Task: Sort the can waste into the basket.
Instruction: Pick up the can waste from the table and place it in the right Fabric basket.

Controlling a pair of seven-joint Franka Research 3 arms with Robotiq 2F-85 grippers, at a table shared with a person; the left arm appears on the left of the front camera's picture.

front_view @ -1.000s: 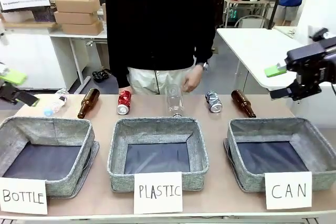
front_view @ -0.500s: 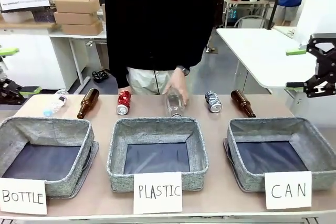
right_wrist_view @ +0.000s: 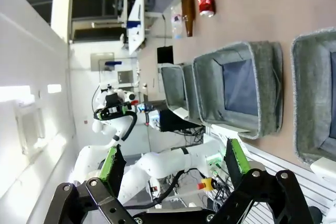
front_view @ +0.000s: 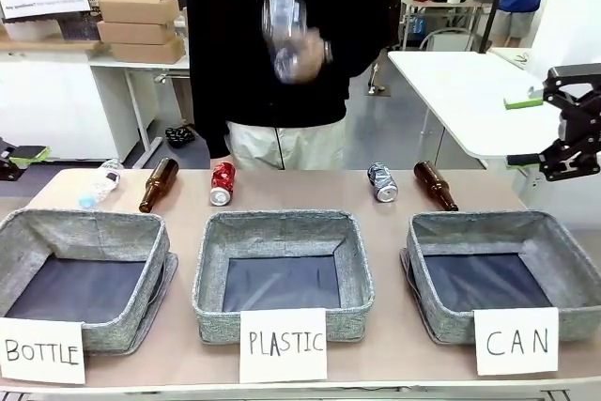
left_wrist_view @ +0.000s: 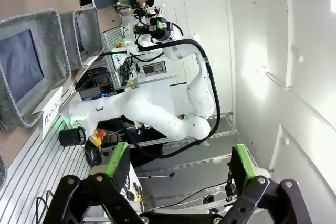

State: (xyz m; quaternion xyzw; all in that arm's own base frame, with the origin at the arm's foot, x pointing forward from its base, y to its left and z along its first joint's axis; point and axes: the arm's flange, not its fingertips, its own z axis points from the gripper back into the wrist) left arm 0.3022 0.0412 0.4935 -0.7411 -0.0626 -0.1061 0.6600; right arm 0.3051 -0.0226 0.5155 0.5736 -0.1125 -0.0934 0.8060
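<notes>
Nothing is yet sorted: the grey woven-fabric basket carded "CAN" (front_view: 488,274) is seen empty. The dented red drink can (front_view: 222,182) and the dented silver-grey drink can (front_view: 381,181) lie on the table's far side, well apart. The left gripper (left_wrist_view: 178,163) and the right gripper (right_wrist_view: 173,161) are held spread wide and empty, away from both cans.

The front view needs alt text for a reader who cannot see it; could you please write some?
Three grey woven-fabric bins carded BOTTLE, PLASTIC and CAN line a tan table, all empty. Behind them lie a dented red can, a silver-grey can, two brown glass bottles and a clear plastic bottle. A person lifts another clear bottle.
</notes>
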